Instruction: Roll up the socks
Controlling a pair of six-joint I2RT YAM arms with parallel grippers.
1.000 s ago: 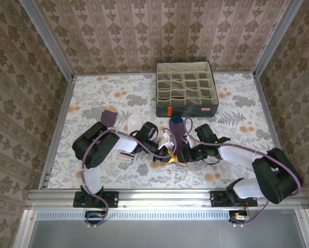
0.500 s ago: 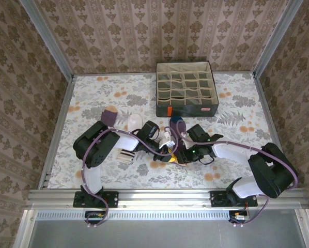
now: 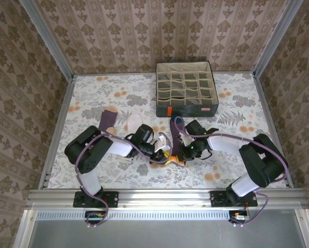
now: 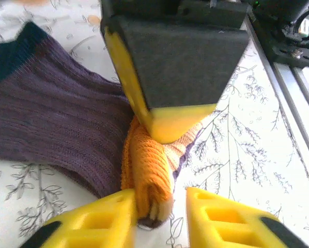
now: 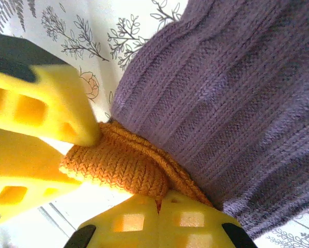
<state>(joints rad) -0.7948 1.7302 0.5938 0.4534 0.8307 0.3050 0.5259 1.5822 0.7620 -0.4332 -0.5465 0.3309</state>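
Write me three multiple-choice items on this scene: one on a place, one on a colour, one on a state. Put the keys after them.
1. Where on the table does the grey box stand?
A. near edge, between the arm bases
B. far side, right of centre
C. left edge

2. What colour is the cuff of the purple sock at the right tool?
A. orange
B. green
C. white

3. How does the right tool stand?
A. wide open above bare table
B. closed round the box's wall
C. shut on the sock's cuff

Key:
1 B: the box sits at the far edge, right of the middle.
2 A: both wrist views show orange knit.
3 C: it is closed, with the orange edge pinched in its tip.
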